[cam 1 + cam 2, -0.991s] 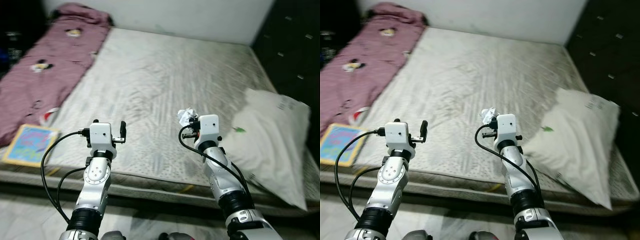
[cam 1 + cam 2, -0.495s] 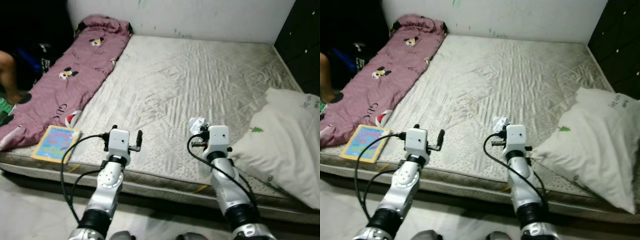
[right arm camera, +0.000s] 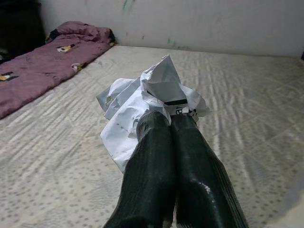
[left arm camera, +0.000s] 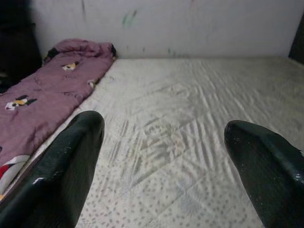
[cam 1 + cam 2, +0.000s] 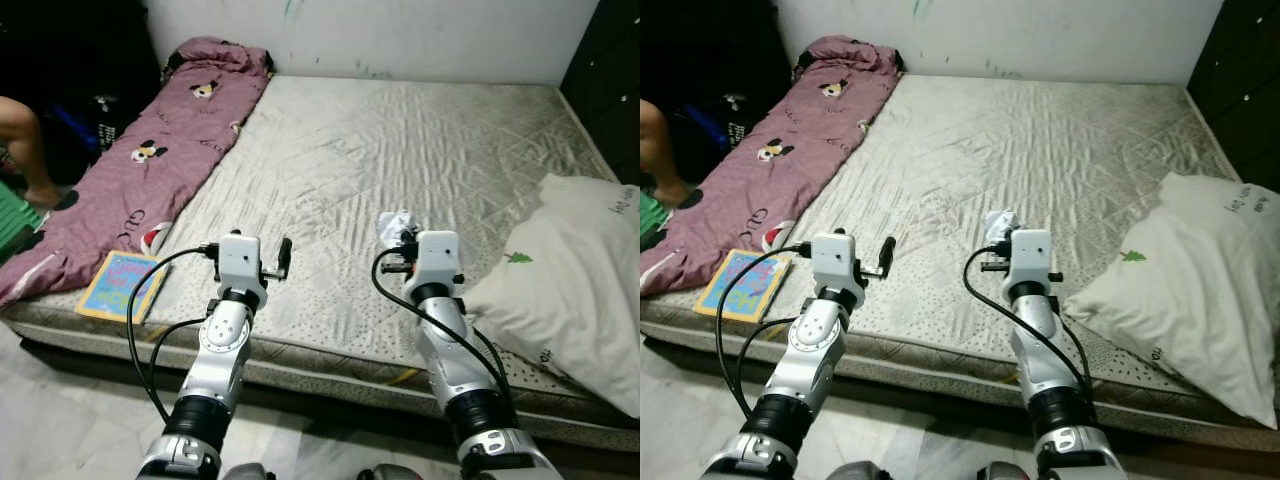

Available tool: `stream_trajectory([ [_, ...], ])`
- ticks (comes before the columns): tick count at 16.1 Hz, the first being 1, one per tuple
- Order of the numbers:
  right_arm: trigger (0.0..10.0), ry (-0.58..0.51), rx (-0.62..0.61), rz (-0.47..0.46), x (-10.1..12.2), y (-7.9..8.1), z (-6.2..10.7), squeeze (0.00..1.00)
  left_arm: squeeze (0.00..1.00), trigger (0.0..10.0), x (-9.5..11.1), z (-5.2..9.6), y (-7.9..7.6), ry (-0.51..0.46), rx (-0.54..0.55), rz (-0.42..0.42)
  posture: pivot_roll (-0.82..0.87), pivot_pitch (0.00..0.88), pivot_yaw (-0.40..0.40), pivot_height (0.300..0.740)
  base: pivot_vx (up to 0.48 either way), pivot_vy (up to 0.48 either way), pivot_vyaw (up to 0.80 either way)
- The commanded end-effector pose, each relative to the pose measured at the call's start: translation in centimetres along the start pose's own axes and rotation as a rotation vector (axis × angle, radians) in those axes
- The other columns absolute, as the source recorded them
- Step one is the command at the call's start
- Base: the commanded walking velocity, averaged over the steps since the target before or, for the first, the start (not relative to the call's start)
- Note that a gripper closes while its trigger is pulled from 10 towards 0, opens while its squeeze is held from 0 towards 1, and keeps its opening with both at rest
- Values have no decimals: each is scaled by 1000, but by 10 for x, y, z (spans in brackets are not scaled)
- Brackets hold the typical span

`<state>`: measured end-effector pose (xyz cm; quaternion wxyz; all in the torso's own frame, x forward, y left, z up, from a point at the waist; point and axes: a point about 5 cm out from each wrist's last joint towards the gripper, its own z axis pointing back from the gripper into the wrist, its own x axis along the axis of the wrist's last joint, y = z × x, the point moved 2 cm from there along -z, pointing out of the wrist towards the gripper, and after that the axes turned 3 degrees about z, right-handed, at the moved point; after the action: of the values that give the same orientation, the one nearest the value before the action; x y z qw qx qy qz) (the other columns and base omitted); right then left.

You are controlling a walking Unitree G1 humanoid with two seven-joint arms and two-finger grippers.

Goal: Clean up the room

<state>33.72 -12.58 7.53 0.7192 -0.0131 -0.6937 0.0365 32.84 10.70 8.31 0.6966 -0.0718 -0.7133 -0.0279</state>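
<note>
My right gripper (image 3: 168,121) is shut on a crumpled white paper (image 3: 142,102), held above the near part of the mattress (image 5: 400,150); the same crumpled paper (image 5: 393,228) sticks out past the right gripper (image 5: 399,240) in the left eye view. My left gripper (image 5: 284,256) is raised beside it over the mattress's front edge. In the left wrist view its two black fingers (image 4: 71,161) stand wide apart with nothing between them, so it is open.
A maroon blanket (image 5: 150,165) with cartoon prints runs along the bed's left side. A colourful book (image 5: 122,285) lies at the near left corner. A white pillow (image 5: 575,270) rests at the right edge. A person's leg (image 5: 25,140) shows at far left, dark drawers (image 5: 610,70) at right.
The camera has turned to the left, so a person's leg now shows. Both arms keep their pose; the right gripper still holds the paper.
</note>
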Motion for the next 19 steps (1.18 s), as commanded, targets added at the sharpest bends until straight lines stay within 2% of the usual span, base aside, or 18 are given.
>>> stream_trajectory([
  [1,10000,-15,12,3,4,7,2,0,0,10000,9,2,-3,-33,-30,-31,67,0,31,740,0,0,0],
  [2,10000,4,18,-27,2,11,2,0,0,10000,6,4,-4,-30,-49,-51,67,0,25,740,0,0,-800],
  [4,10000,-1,42,3,4,14,-2,0,0,10000,0,1,7,-5,3,-19,46,0,25,740,0,0,-800],
  [6,10000,11,18,-13,6,4,-7,0,0,10000,-1,-5,9,17,2,-1,53,0,9,740,0,0,-800],
  [8,10000,34,51,-27,3,9,-6,0,0,10000,-1,0,8,23,-9,17,72,0,-12,740,0,0,-800],
  [10,10000,25,80,-1,4,14,-5,0,0,10000,-7,6,10,40,-1,58,80,0,-23,740,0,0,-800],
  [13,10000,50,44,-27,2,5,-10,0,0,10000,-5,4,16,36,23,60,84,0,-33,740,0,0,-800],
  [14,10000,53,49,-22,1,5,-10,0,0,10000,-9,4,18,63,29,82,88,0,-35,740,0,0,-800],
  [16,10000,49,49,-25,2,5,-10,0,0,10000,-12,6,23,77,45,107,90,0,-31,740,0,0,-597],
  [19,10000,39,47,-33,3,7,-10,0,0,10000,-10,6,28,72,54,106,87,0,-21,740,0,0,0],
])
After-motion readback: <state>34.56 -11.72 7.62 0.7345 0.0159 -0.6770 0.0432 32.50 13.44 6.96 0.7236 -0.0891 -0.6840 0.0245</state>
